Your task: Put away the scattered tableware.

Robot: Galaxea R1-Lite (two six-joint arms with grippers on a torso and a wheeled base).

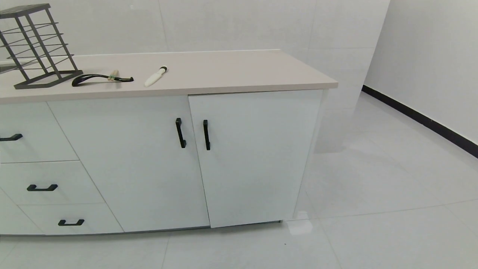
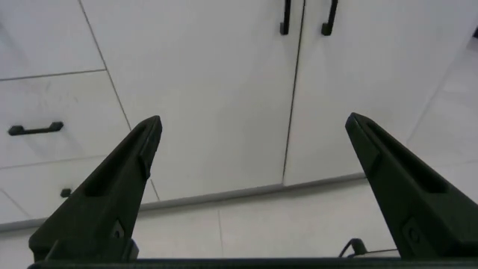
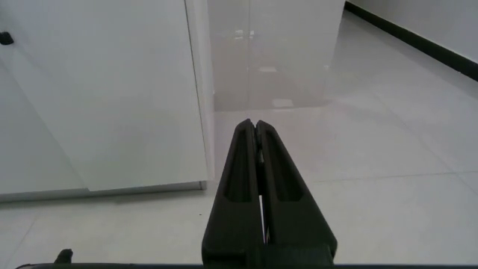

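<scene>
The head view took in the countertop (image 1: 231,71), where the tableware lay: a black ladle (image 1: 93,77) just beside the foot of a black wire rack (image 1: 35,45), and a white-handled utensil (image 1: 155,76) to the ladle's right, apart from it. Lower down, the left wrist view gave the left gripper (image 2: 254,123), fingers spread wide and empty, facing the cabinet's two door handles (image 2: 284,19) and a drawer handle (image 2: 35,129). The right wrist view gave the right gripper (image 3: 255,125), fingers pressed together on nothing, pointing past the cabinet's end corner (image 3: 198,90) toward floor tiles (image 3: 358,142) and a black baseboard (image 3: 418,33).
</scene>
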